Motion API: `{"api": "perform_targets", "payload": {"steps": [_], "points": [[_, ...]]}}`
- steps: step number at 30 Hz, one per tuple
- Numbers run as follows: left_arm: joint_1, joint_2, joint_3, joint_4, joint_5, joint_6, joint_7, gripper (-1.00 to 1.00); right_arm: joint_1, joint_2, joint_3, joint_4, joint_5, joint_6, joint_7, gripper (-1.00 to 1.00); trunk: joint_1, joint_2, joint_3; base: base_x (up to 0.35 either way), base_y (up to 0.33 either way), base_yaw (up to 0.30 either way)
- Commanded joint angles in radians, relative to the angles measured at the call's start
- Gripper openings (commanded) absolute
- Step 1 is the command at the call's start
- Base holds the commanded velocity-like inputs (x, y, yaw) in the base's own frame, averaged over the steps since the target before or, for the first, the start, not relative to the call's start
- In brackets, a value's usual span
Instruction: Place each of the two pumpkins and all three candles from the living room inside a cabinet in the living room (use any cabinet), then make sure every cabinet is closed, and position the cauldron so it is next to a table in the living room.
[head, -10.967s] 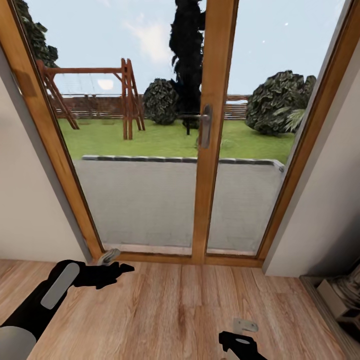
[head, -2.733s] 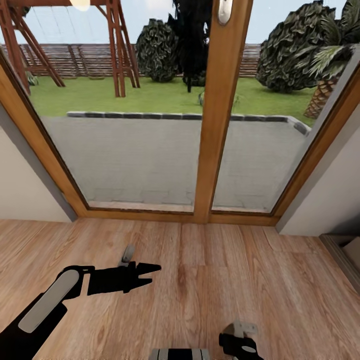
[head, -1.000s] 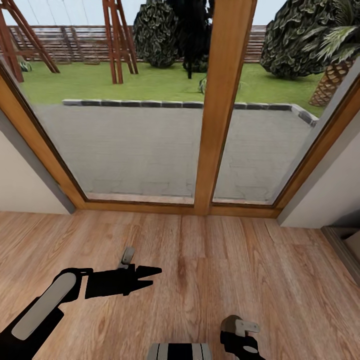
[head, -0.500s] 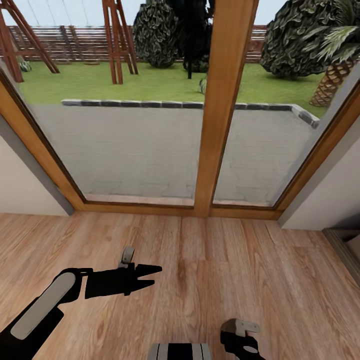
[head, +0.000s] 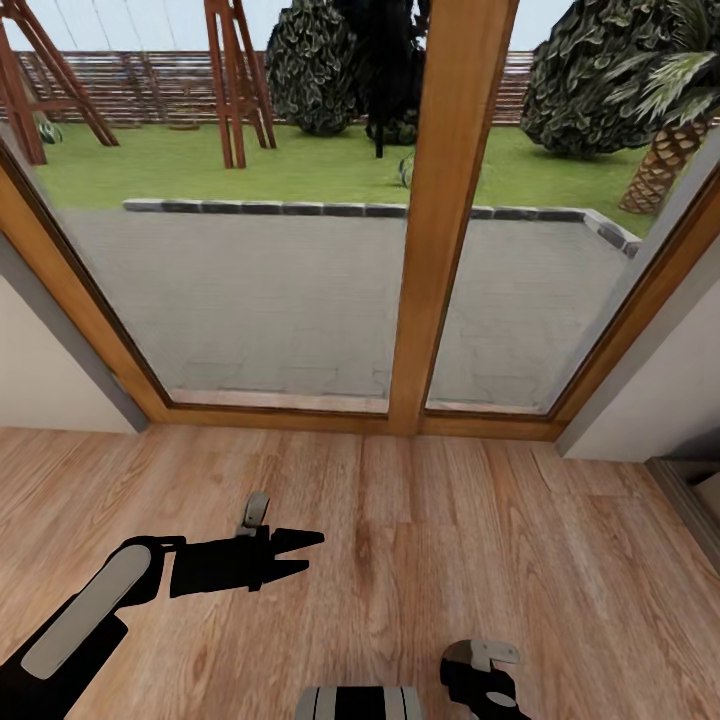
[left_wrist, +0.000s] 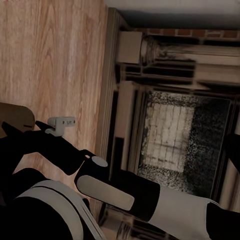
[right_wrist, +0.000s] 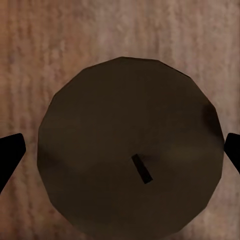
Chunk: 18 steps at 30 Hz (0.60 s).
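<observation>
No pumpkin, cabinet or cauldron is in view. In the head view my left gripper (head: 312, 553) hovers low over the wooden floor (head: 430, 540), open, with nothing between its fingers. At that view's bottom edge sits my right gripper (head: 482, 675), partly cut off. In the right wrist view its two dark fingertips (right_wrist: 10, 152) stand far apart at the picture's sides, and a dark brown round disc (right_wrist: 130, 150) lies between them over the floor. That disc is a candle.
A tall glass door (head: 250, 280) with a wooden centre post (head: 440, 220) stands straight ahead, with a paved terrace and lawn outside. Pale walls (head: 40, 370) flank it. A dark raised edge (head: 690, 490) sits at the right. The left wrist view shows a brick-lined fireplace opening (left_wrist: 180, 135).
Since the earliest frame the view has dropped toward the floor and neared the door, and my left gripper has shifted to the right in the picture. Over the last second nothing visibly moves.
</observation>
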Motion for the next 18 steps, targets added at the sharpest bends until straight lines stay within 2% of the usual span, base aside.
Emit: {"api": "perform_targets", "payload": {"steps": [1, 14, 18], "points": [[-0.001, 0.001, -0.001, 0.0, 0.001, 0.001, -0.001, 1.0, -0.001, 0.0, 0.008, 0.0, -0.011, -0.005, -0.004, 1.0, 0.0, 0.0, -0.001, 0.0, 0.0, 0.0], [-0.001, 0.001, -0.001, 0.002, 0.001, 0.001, -0.001, 1.0, -0.001, 0.0, 0.01, 0.0, -0.011, -0.005, -0.004, 1.0, 0.0, 0.0, -0.001, 0.004, 0.0, 0.0], [-0.001, 0.001, -0.001, 0.002, 0.001, 0.001, -0.001, 1.0, -0.001, 0.0, 0.01, 0.0, -0.011, -0.005, -0.004, 1.0, 0.001, -0.001, -0.012, 0.0, 0.0, 0.0]]}}
